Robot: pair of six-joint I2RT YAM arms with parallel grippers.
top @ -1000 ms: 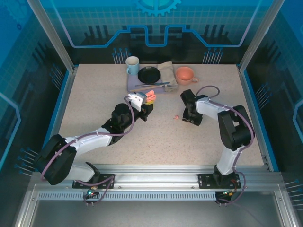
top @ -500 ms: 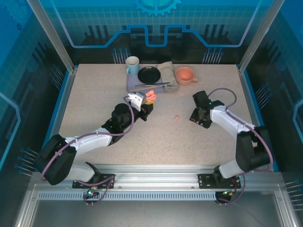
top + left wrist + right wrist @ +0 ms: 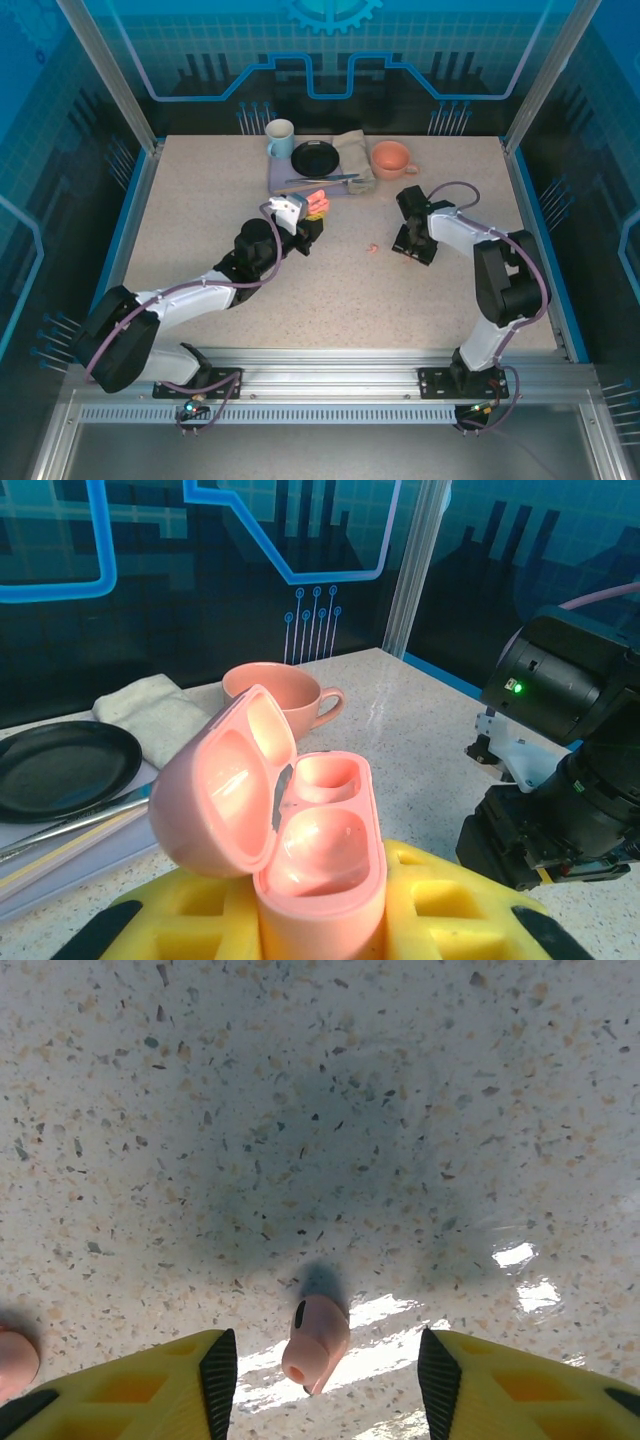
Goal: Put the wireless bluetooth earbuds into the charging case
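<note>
My left gripper is clamped on the charging case, left of the middle of the table. On the left wrist camera the case stands upright between the yellow waffle-patterned pads, with its long axis vertical. It is smooth, glossy salmon-pink plastic, shaped like a pebble. Its lid is swung open to the left on its hinge. Two rounded wells sit one above the other in the body, both showing bare plastic.

Along the far edge I see a pale mug, a matte black plate, a folded beige cloth and a salmon cup.

Right of the case, one wireless bluetooth earbud lies on the speckled, stone-look tabletop. It is apart from the case and just left of my right gripper.

On the right wrist camera the bud lies between the yellow fingertips with a gap on either side, so the jaws are spread and grasp nothing. Its long axis runs nearly straight away from the camera. The narrow round-tipped end points toward the camera and slightly left. The fatter end, which has a small dark oval, points away. It is glossy and salmon-pink.

At that view's left edge lies part of another pink rounded piece. I cannot tell what it is.
</note>
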